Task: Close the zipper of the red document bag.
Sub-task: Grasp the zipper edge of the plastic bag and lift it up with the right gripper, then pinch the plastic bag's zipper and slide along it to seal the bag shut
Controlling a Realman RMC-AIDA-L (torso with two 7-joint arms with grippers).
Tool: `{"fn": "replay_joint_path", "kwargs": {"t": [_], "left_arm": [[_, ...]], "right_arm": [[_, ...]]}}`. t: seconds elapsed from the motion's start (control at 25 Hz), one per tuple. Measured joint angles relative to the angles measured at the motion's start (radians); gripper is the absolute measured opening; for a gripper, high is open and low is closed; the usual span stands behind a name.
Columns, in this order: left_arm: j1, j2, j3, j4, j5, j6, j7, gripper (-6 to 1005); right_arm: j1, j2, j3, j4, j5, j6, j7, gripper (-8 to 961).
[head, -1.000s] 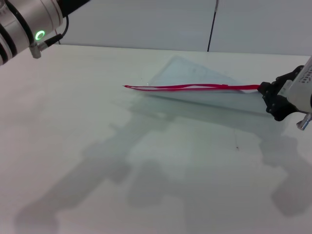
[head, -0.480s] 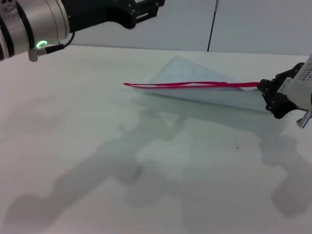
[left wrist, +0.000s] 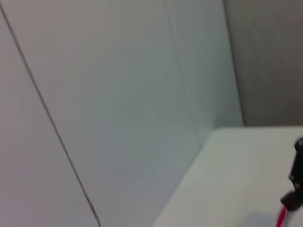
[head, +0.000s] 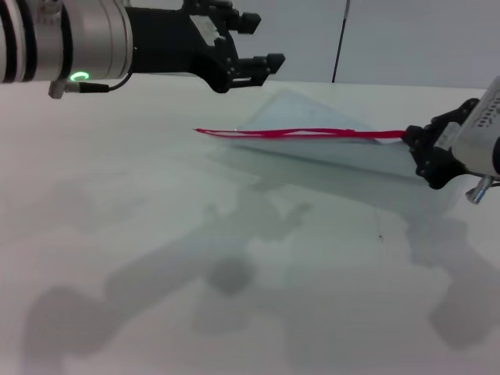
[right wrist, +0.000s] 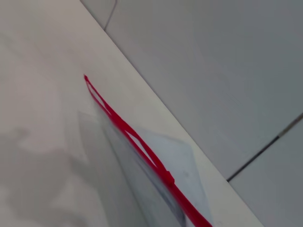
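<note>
The red document bag (head: 312, 113) is a pale translucent pouch, held up by one corner so its red-trimmed edge is raised off the table. The zipper (head: 297, 134) runs along that edge; its two red strips gape apart over the left part. In the right wrist view the zipper (right wrist: 128, 130) splits up to a small slider (right wrist: 168, 178). My right gripper (head: 416, 152) is shut on the zipper's right end. My left gripper (head: 269, 41) hovers open above and behind the bag's left end, touching nothing.
The white table (head: 156, 234) carries only the arms' shadows. A grey wall with a dark vertical seam (head: 340, 39) stands behind the table's far edge. The left wrist view shows that wall and, far off, the right gripper (left wrist: 297, 179).
My left arm has swung in from the left, bringing its open gripper over the bag's left end. The right gripper has shifted slightly left, still holding the zipper end.
</note>
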Motion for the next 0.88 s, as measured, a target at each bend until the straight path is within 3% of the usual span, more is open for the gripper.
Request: {"fn": "replay_joint_path", "kwargs": {"t": [0.08,0.4,0.88], "left_arm": [[-0.030,-0.011,-0.025,-0.002,0.075,-0.063,-0.024,582],[-0.108,-0.015,-0.027,-0.002,0.247,-0.139,-0.119,581],[-0.178,-0.012,-0.019,-0.001,0.325,-0.182,-0.120,564]], "right_arm": [[0.003,-0.001,0.000,0.000,0.018,-0.002,-0.005,15],[0.006,-0.001,-0.002,-0.035,0.033,-0.034,-0.008,15],[0.013,-0.003,-0.004,-0.079,0.063,-0.088,-0.011,15]]}}
